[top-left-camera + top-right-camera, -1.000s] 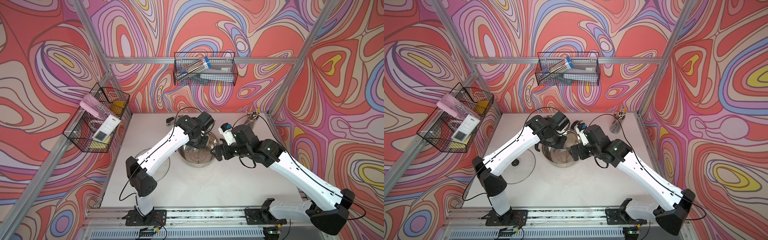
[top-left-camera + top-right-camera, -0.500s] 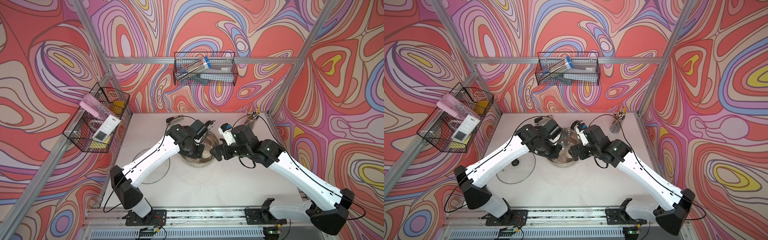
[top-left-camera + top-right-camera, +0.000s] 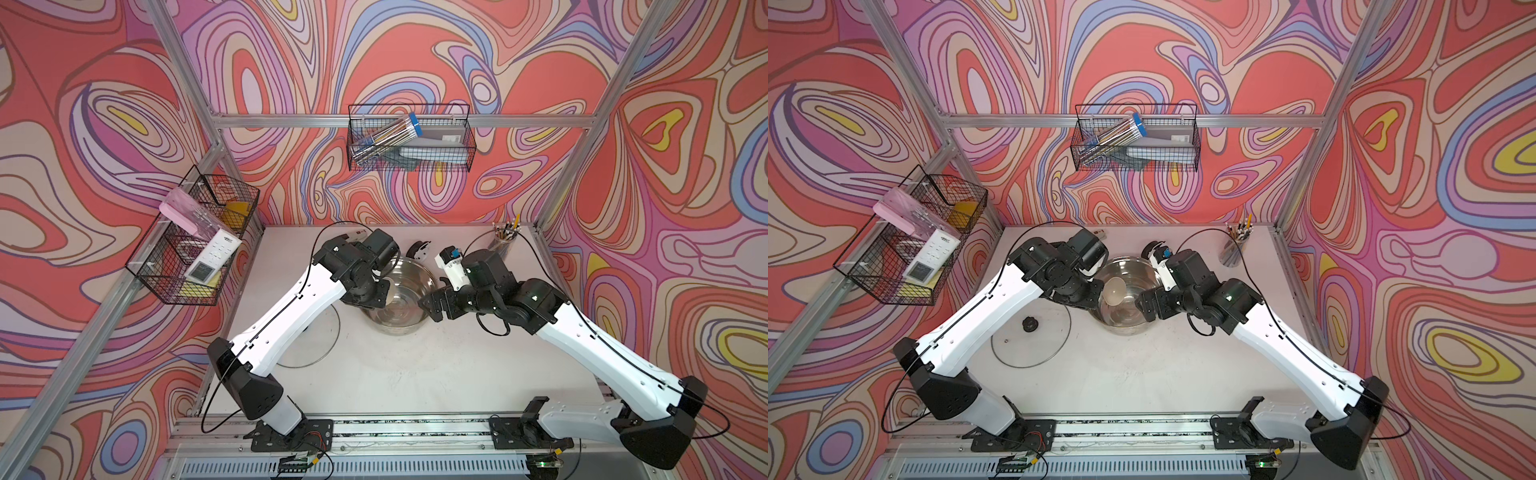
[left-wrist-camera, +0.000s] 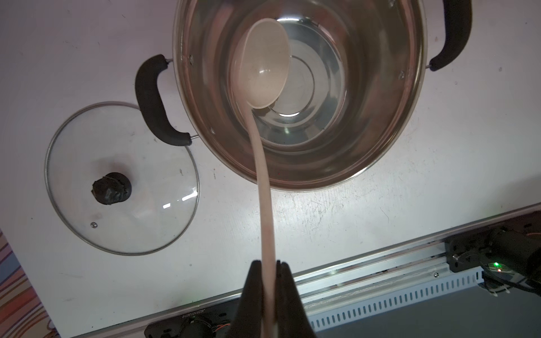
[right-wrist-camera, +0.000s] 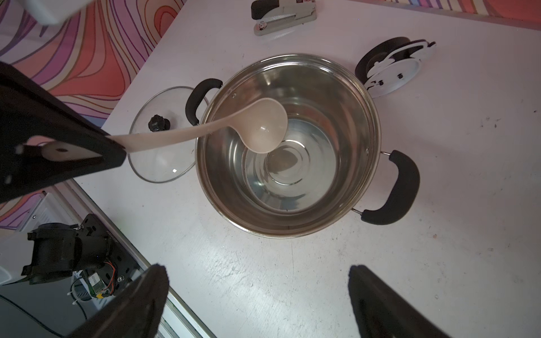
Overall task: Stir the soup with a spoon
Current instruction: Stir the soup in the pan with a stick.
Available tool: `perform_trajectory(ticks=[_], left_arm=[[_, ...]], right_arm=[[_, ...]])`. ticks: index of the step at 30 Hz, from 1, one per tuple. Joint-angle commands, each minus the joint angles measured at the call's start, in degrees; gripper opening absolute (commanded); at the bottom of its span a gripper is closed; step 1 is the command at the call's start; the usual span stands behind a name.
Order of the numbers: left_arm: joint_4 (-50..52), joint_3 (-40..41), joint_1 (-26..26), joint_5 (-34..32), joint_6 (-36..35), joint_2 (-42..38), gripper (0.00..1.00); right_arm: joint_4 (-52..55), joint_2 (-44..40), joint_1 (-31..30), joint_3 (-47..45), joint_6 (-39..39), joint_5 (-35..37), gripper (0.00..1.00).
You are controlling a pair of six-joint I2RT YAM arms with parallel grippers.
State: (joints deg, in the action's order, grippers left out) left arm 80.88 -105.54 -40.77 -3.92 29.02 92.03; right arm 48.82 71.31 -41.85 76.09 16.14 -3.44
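Plainly the left gripper (image 4: 268, 264) is the one that counts: its fingers (image 4: 253, 281) are pressed onto the thin end of the spoon (image 4: 261, 169) with no gap showing. The long handle runs straight out from them in line with the gripper. It passes over the rim of the steel pot (image 4: 295, 185) and ends in the round bowl, hollow side up, inside the pot's mouth. The bowl sits off-centre, toward the wall nearest the glass lid (image 4: 146, 152), which lies flat on the table just beside the pot. No soup shows in the pot, only its bare steel bottom. The bowl looks to hang above it, though I cannot tell whether its underside touches the surface. So the coming move likely turns on the drop from bowl to bottom. The handle's far end has to dip and then sweep round without knocking the near wall. The right gripper (image 5: 257, 267) hangs close to the pot on the side away from the lid, its fingers spread wide with only bare table between them. It holds nothing. It is nearer the pot's black handle (image 5: 395, 187), so it could steady the pot if the stirring drags it.
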Motion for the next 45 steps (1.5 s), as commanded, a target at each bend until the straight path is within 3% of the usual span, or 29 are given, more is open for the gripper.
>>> perform_trajectory(ticks=[1, 6, 16, 25, 33, 45], left_arm=[[2.4, -3.2, 0.6, -3.7, -2.4, 2.8, 0.00], [0.4, -6.6, 0.7, -4.0, -3.2, 6.8, 0.00], [-3.1, -13.8, -0.9, 6.2, -3.2, 13.2, 0.00], [-0.7, -8.2, -3.5, 10.1, -4.4, 9.9, 0.00], [5.6, -4.6, -3.2, 7.7, -5.3, 4.5, 0.00], [8.4, -4.1, 4.5, 3.3, -7.1, 3.4, 0.00]], right_arm=[[0.4, 0.0, -0.4, 0.4, -0.2, 0.4, 0.98], [0.9, -0.6, -0.4, 0.5, -0.5, 1.2, 0.98], [1.1, -0.4, -0.4, 0.5, -0.4, 1.9, 0.98], [0.4, -0.1, -0.4, 0.5, 0.0, 1.7, 0.98], [-1.1, 0.8, -0.4, 0.0, 0.6, 0.2, 0.98], [-1.6, 1.8, -0.4, 0.6, 0.6, -0.1, 0.98]])
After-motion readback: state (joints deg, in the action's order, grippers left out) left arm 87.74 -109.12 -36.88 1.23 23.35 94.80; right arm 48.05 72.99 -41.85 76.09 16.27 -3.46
